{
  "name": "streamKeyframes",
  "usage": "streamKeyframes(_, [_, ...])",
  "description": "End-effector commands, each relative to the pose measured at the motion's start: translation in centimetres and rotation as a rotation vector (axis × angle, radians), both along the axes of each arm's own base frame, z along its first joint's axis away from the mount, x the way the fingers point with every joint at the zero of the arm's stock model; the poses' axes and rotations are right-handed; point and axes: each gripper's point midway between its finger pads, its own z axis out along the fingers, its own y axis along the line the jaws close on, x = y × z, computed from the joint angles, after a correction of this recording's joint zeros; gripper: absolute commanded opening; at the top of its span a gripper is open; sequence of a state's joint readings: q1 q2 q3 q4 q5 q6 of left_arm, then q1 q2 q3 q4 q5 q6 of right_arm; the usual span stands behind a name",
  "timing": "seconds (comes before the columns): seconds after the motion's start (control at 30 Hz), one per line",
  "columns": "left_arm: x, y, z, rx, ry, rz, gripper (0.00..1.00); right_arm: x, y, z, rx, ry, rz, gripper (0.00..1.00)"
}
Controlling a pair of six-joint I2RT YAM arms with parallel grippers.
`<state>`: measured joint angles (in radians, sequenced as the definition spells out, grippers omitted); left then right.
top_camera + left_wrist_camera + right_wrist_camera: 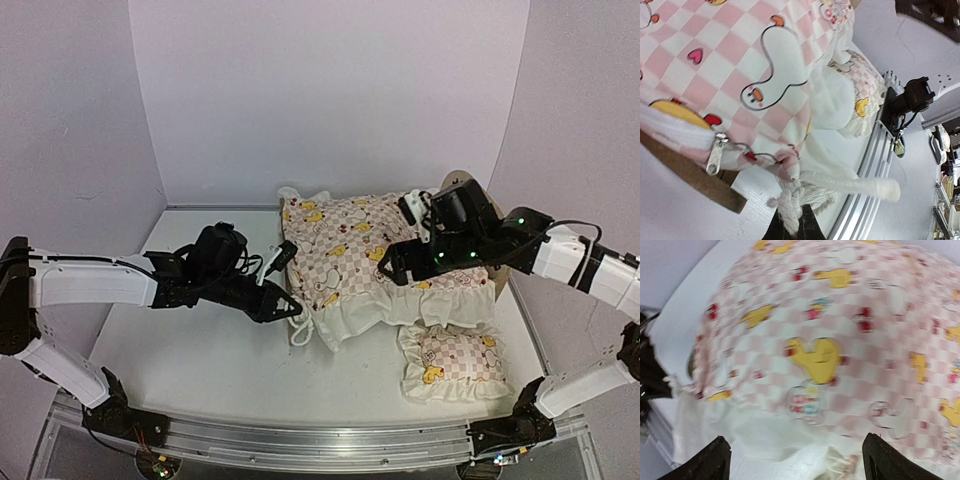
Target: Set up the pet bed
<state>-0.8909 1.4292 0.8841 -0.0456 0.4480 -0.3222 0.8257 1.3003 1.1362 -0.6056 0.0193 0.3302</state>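
The pink-and-white checked quilt (350, 250), printed with yellow ducks and edged in a white frill, lies draped over the small light-wood pet bed (692, 176) in the upper middle of the overhead view. It hides nearly all of the frame: only a wooden rail shows beneath the zip in the left wrist view, and a sliver of rounded headboard behind the right arm. The left claw (292, 308) is clamped on the white cord ties at the quilt's corner at the bed's left side, seemingly to draw that corner out flat so the cover sits square on the frame. The right claw (800, 460) hovers over the right half of the quilt with its fingers (715, 460) wide apart and nothing between them, probably because that side lies where it should. So the bed sits directly under the right claw, with cloth between them, and just right of the left claw, whose tips are close beside the rail. The small matching frilled pillow (455, 360) lies on the white table (190, 350) just in front of the bed, at lower right, apart from both claws and likely the piece left to place.
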Motion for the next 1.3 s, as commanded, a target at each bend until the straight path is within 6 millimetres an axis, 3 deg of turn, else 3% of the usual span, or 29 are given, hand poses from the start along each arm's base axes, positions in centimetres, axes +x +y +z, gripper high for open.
streamKeyframes(0.0, [0.8, 1.9, 0.4, 0.076, -0.054, 0.067, 0.00, 5.7, -9.2, -0.2, -0.247, -0.078, -0.375, 0.92])
streamKeyframes(0.1, [0.5, 1.9, 0.0, 0.079, -0.035, 0.061, 0.00, 8.0, -15.5, -1.7, -0.429, -0.047, -0.553, 0.89])
streamKeyframes(0.2, [0.4, 1.9, -0.3, 0.082, -0.020, 0.063, 0.00, 9.8, -18.3, -2.6, -0.503, -0.004, -0.591, 0.86])
streamKeyframes(0.43, [0.1, 1.5, 0.1, 0.055, -0.021, 0.040, 0.00, 16.3, -18.6, -4.8, -0.462, 0.042, -0.555, 0.79])
streamKeyframes(0.53, [-0.1, 1.6, 0.5, 0.043, -0.024, 0.034, 0.00, 18.1, -18.4, -6.3, -0.491, 0.064, -0.535, 0.75])
streamKeyframes(0.77, [-0.8, 2.1, 2.4, -0.016, -0.055, 0.023, 0.00, 18.3, -19.1, -9.1, -0.523, 0.124, -0.521, 0.43])
streamKeyframes(0.87, [-1.0, 2.1, 2.9, -0.031, -0.068, 0.012, 0.00, 18.6, -19.9, -9.5, -0.553, 0.126, -0.541, 0.22])
streamKeyframes(0.97, [-1.0, 2.0, 2.7, -0.029, -0.067, 0.006, 0.00, 18.8, -22.0, -8.8, -0.639, 0.084, -0.624, 0.00])
streamKeyframes(1.13, [-1.3, 1.2, 1.0, -0.012, -0.017, -0.028, 0.00, 19.1, -25.6, -6.6, -0.782, 0.006, -0.743, 0.00])
streamKeyframes(1.27, [-1.2, 0.8, -0.1, 0.004, 0.017, -0.031, 0.00, 19.8, -25.6, -6.1, -0.776, -0.002, -0.721, 0.00])
